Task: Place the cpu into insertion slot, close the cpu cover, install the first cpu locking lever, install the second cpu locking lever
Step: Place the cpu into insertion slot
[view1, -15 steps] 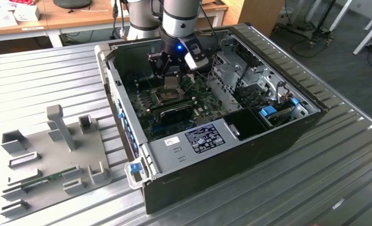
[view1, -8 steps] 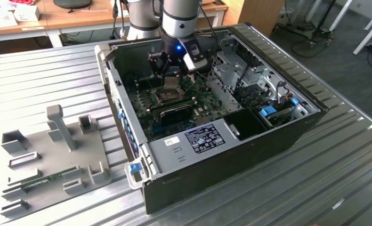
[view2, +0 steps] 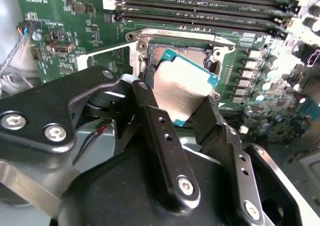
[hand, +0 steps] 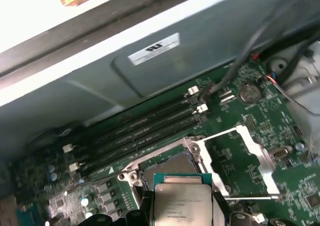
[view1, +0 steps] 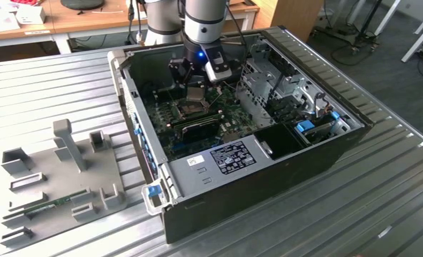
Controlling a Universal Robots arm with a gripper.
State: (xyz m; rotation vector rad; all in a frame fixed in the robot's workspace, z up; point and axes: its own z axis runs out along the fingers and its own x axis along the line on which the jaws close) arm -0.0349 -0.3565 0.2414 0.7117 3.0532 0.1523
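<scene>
One cpu (view2: 182, 88), gripped by the hand (view2: 175, 98), held tilted just above the insertion slot (view2: 192, 56). Hazard: tilt or corner offset could damage the slot or seat it crooked.

Observing small flat square cpu (view2: 182, 86), dull grey metal top, teal edge, being pinched at opposite edges by the black gripper (view2: 176, 98). Noting it tilting, hovering just above the small square insertion slot (view2: 192, 56), silvery metal rim, green board around. Seeing socket centre lying bare. Logging thin silvery square-frame cpu cover (hand: 260, 158) swung open, sitting beside the slot.
</scene>
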